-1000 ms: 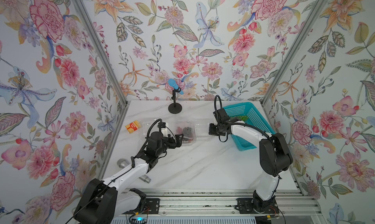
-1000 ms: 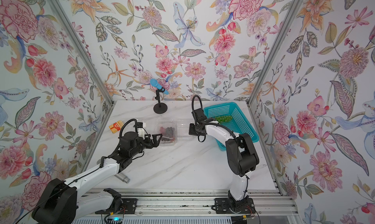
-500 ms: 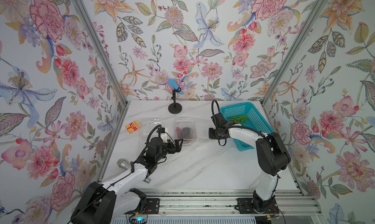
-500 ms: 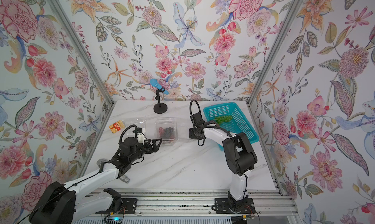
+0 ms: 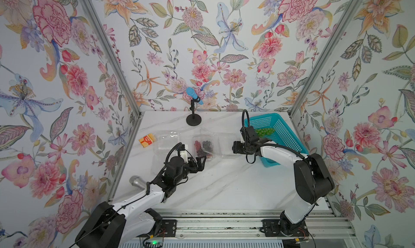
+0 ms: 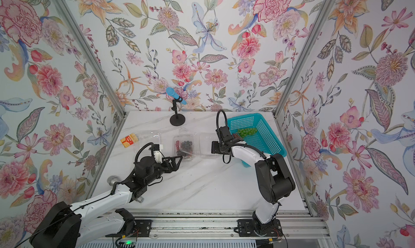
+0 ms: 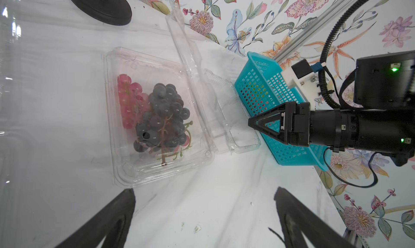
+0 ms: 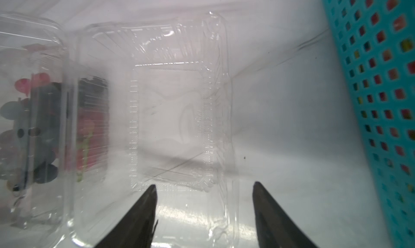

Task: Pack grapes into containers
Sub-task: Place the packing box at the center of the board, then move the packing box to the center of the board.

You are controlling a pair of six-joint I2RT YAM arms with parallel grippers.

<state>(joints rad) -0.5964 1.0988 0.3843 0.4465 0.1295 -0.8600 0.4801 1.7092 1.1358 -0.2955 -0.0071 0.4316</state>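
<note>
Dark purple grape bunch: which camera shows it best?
Left wrist: the dark purple bunch lies sharp in the open clamshell beside the red bunch. Both top views show it tiny; right wrist shows a blur through plastic.

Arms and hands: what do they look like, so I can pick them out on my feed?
The left arm and right arm have white shells with black joints. The left hand and right hand are black, each with two tapered, open-frame triangular fingers. A black corrugated cable loops over each wrist beside a white camera mount.

We see two bunches (image 7: 155,114) in container (image 7: 125,170) ahead of left claw (image 7: 203,190); second container (image 8: 170,123) ahead of right claw (image 8: 204,184), basket (image 8: 370,100) to its right.
</note>
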